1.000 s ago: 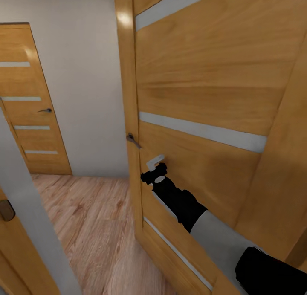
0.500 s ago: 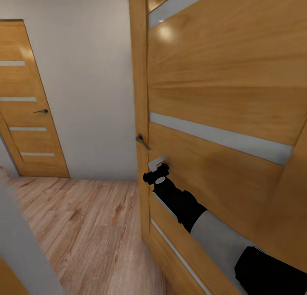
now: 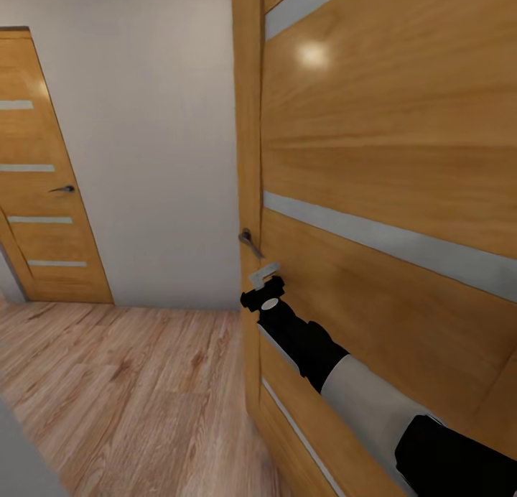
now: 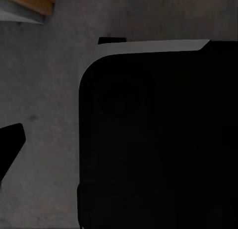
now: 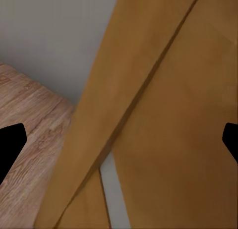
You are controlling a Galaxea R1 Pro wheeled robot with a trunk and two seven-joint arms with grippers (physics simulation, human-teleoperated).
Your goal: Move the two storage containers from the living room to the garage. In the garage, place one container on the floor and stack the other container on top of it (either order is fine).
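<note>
Head view shows the right arm's tool (image 3: 263, 274) raised against a large honey-coloured wooden door with pale grey horizontal strips (image 3: 388, 159), just below its dark metal lever handle (image 3: 249, 241). In the right wrist view the tool's black fingertips (image 5: 10, 144) sit at opposite frame edges, set wide apart, with nothing between them. The left tool's state cannot be told. A second matching wooden door (image 3: 43, 174) stands closed in the white wall (image 3: 158, 145) beyond light wood-plank flooring (image 3: 129, 389). No orange-red container is visible.
</note>
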